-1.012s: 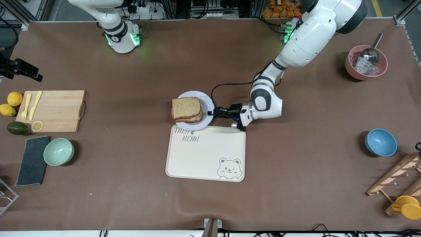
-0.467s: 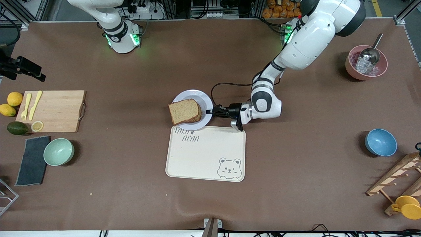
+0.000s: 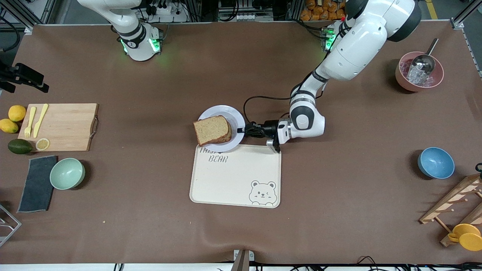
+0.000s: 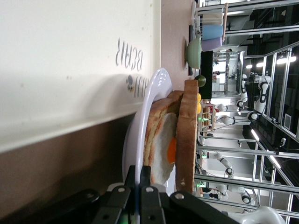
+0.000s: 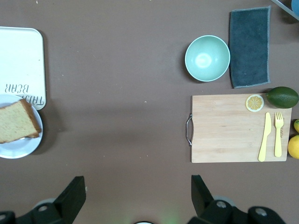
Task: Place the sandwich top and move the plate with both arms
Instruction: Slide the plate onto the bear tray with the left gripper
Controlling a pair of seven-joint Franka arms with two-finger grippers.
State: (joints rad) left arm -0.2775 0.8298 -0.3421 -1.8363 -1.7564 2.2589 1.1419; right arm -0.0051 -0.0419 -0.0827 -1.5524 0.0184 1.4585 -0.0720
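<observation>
The brown counter [image 3: 150, 210] carries everything, and the cream tray [image 3: 235, 177] with its bear drawing lies at its middle, serving as the landmark here; the left arm [image 3: 350, 49] reaches down from its base toward the tray's corner on the left arm's end, farther from the front camera, while the right arm [image 3: 124, 22] waits, raised over the counter well toward its own end from the tray; the wooden cutting board [image 3: 62, 126] lies well apart from the tray toward the right arm's end, with a pale green bowl [image 3: 67, 173] nearer the front camera than the board; the plate [image 3: 235, 114] sits just beside the tray's edge farther from the front camera, its rim overlapping that edge, and in the left wrist view it looks tipped, one side raised off the counter; the sandwich top [image 3: 212, 130] lies on the plate over an egg-bearing slice [image 4: 161, 140], slightly askew, its long axis running roughly along the tray's long edge; the left gripper [image 3: 241, 130] is clamped on the plate's rim on the side toward the left arm's end; the right gripper [image 5: 138, 198] has its fingers [image 5: 72, 196] spread wide apart, holding nothing.
</observation>
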